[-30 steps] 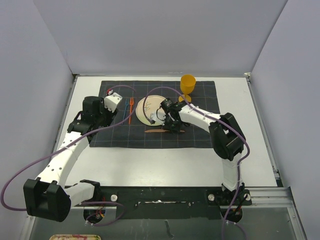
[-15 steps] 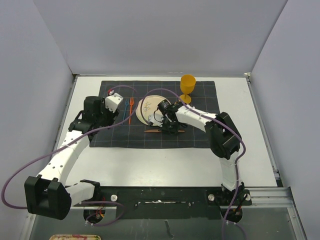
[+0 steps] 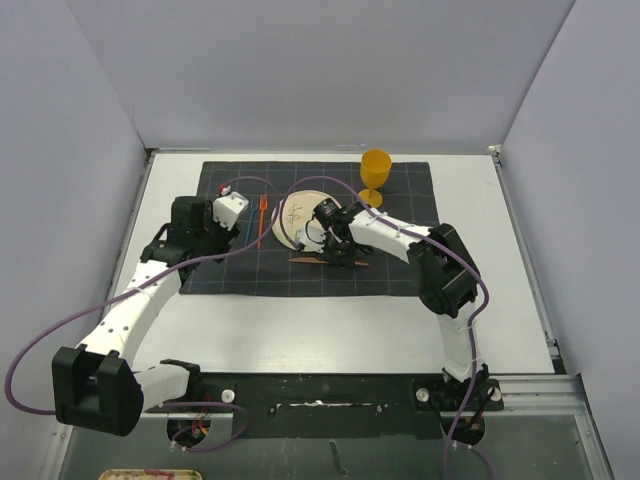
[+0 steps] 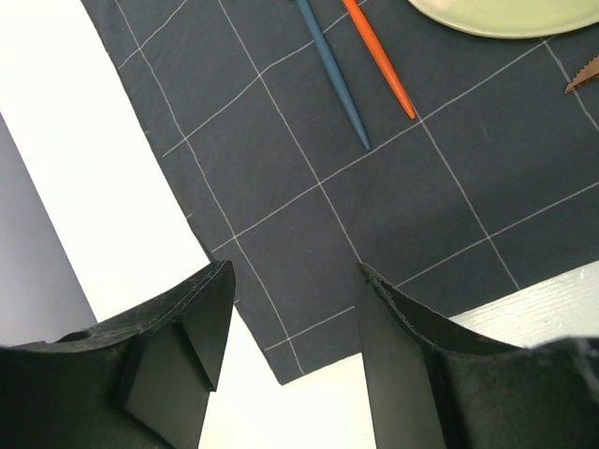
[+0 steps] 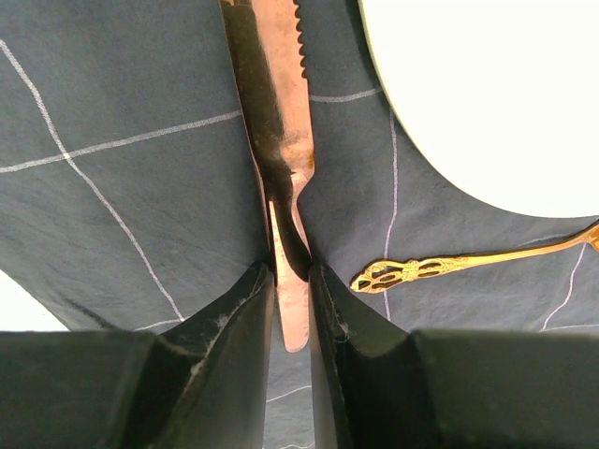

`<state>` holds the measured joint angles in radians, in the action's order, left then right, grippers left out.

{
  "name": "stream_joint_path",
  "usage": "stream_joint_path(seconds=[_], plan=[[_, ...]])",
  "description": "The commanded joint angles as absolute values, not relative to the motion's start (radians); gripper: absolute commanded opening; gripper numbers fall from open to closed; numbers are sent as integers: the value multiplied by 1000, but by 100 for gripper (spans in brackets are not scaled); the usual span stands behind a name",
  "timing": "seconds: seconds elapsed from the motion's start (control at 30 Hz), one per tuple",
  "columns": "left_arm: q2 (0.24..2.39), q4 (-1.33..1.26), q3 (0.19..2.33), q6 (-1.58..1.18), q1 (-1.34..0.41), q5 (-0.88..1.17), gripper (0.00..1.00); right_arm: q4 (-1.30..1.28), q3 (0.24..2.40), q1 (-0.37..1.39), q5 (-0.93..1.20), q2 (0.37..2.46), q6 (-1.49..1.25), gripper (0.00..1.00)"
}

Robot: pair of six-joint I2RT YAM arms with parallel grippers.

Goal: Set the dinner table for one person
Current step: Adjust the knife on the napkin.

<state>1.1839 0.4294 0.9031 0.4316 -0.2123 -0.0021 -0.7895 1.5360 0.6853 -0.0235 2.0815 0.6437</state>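
Your right claw (image 5: 290, 281) was clamped on the handle of the copper knife (image 5: 271, 112), its blade stretched over the dark grid cloth (image 5: 140, 187) just beside the plate (image 5: 487, 94). Your left claw (image 4: 295, 276) hung open and empty above the cloth's corner. The white surface (image 3: 330, 330) lay under it all, bare along its near side.

The knife (image 5: 285, 94) is polished coppery metal, the cloth (image 5: 140, 206) matt, the plate (image 5: 487, 94) smooth.
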Motion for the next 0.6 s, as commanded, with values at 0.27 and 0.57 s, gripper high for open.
stream_joint_path(seconds=[0.27, 0.57], plan=[[1185, 377, 910, 452, -209, 26, 28, -817, 1577, 702, 26, 2088, 584, 0], [1176, 385, 916, 456, -209, 33, 20, -881, 1610, 740, 29, 2028, 546, 0]])
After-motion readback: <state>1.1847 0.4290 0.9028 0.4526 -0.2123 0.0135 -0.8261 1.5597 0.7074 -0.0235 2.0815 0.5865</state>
